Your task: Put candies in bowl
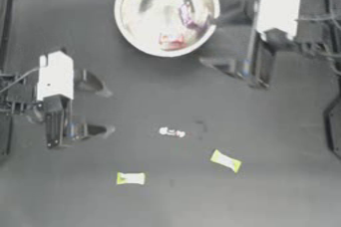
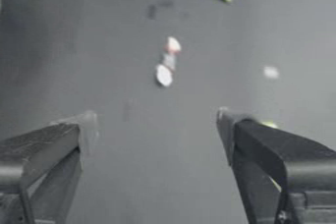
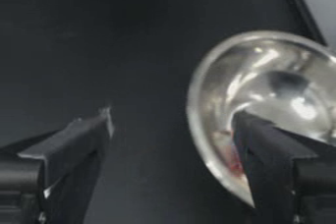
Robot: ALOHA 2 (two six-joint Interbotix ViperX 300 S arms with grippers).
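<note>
On the dark table [image 1: 279,196], my left gripper [image 1: 93,107] hung with its jaws wide apart and empty, facing the whitish candy [image 1: 172,132] that lay out in the open, well apart from the silver bowl [image 1: 126,22] at the far edge. Two sweets, a red-white one [image 1: 172,42] and a purple-white one [image 1: 188,20], already lay inside that bowl, and my right gripper [image 1: 230,74], jaws also spread and empty, waited just beside its rim. Two yellow-green candies remained on the table: one [image 1: 226,161] tilted on a diagonal, the other [image 1: 130,178] lying nearly level across the overhead view. The whitish candy's long axis ran roughly side to side in that view, its twisted ends pointing toward and away from my left gripper. To take it well, I judged, I should close across the narrow middle and not end to end, and the jaws were already lined up to straddle the wrapper's waist, and I should come down low enough to catch so flat a thing without scraping the table.
</note>
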